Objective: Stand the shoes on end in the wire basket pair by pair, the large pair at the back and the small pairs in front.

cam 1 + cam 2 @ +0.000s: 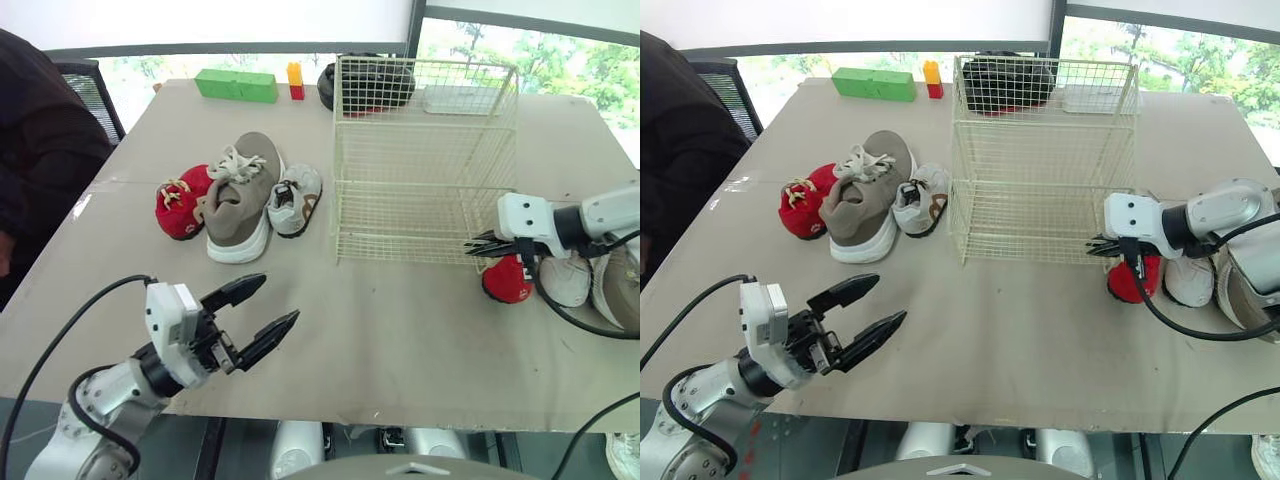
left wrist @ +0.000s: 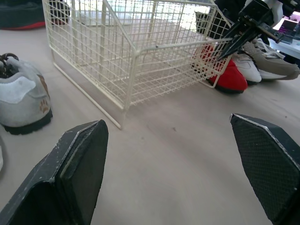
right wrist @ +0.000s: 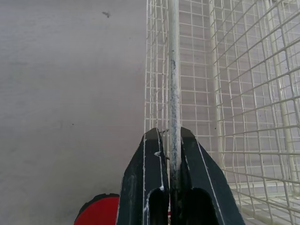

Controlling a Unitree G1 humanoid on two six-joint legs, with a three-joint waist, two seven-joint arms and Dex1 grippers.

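The right gripper (image 3: 173,135) pinches a front corner wire of the wire basket (image 1: 425,160), shoes (image 1: 240,205) lie on the table (image 1: 400,330) either side of it, and the left gripper (image 1: 278,298) hangs spread well in front.

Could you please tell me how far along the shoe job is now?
Done: nothing; the wire basket holds no shoes. In hand: the right hand is shut on its corner wire; the left hand hangs open. Left to do: the shoes on its left and the shoes on its right, three each.
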